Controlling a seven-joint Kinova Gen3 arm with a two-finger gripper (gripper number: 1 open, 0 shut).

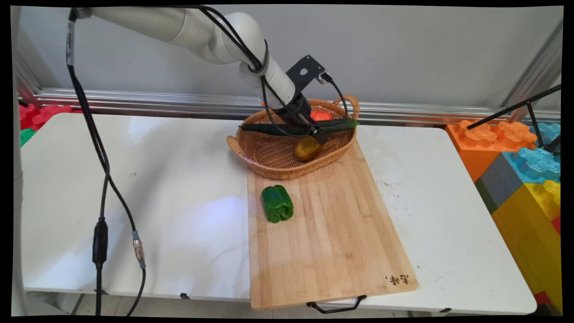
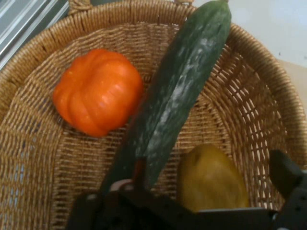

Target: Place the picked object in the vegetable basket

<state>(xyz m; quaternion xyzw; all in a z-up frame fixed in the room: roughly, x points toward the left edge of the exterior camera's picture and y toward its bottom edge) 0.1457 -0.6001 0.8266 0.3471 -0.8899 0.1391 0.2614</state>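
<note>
The end effector [image 1: 316,134] sits down in the wicker basket [image 1: 269,157] at the tabletop's far edge, fingers spread around the yellow fruit [image 2: 211,179], not clamped. The cucumber [image 2: 177,96] bridging the rim crowds one finger and could get knocked; the orange pumpkin [image 2: 98,91] sits clear, with room overhead.

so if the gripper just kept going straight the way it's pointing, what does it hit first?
Most likely the yellow-brown fruit, which lies between the fingers of the gripper in the hand view. The cucumber runs close beside the left finger and might be clipped; depth is unclear. Below is the wicker basket.
</note>
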